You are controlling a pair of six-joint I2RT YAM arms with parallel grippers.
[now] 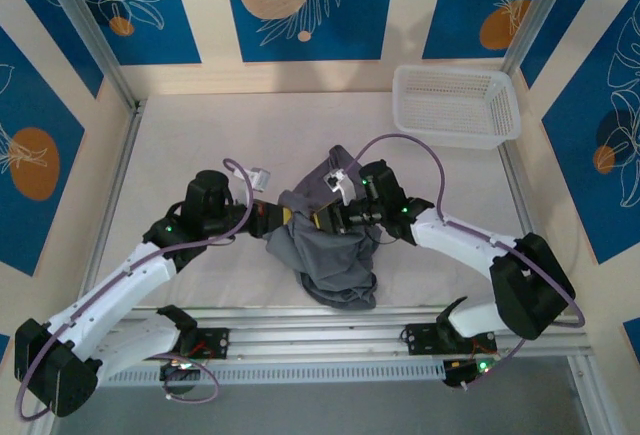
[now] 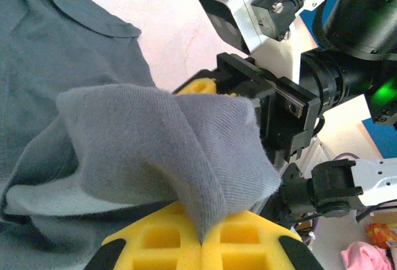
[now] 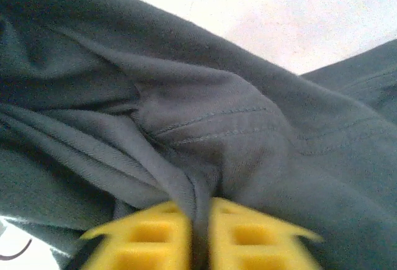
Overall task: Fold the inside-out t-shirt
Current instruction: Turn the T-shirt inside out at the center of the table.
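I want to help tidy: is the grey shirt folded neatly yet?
Not yet: the t-shirt is a crumpled heap, pinched by the left gripper and right gripper.

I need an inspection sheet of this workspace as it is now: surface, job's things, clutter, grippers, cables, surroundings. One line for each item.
Surface: white table, no stains seen.
Job's things: grey t-shirt, bunched in a heap at the near middle, not yet folded.
Clutter: white basket at the far right corner, apart from the t-shirt.
Grippers: left gripper and right gripper are each shut on a fold of the t-shirt, close together.
Cables: purple cables arch above both arms; no tangle seen.
Surroundings: blue leaf-pattern panels and metal posts stand around the table.
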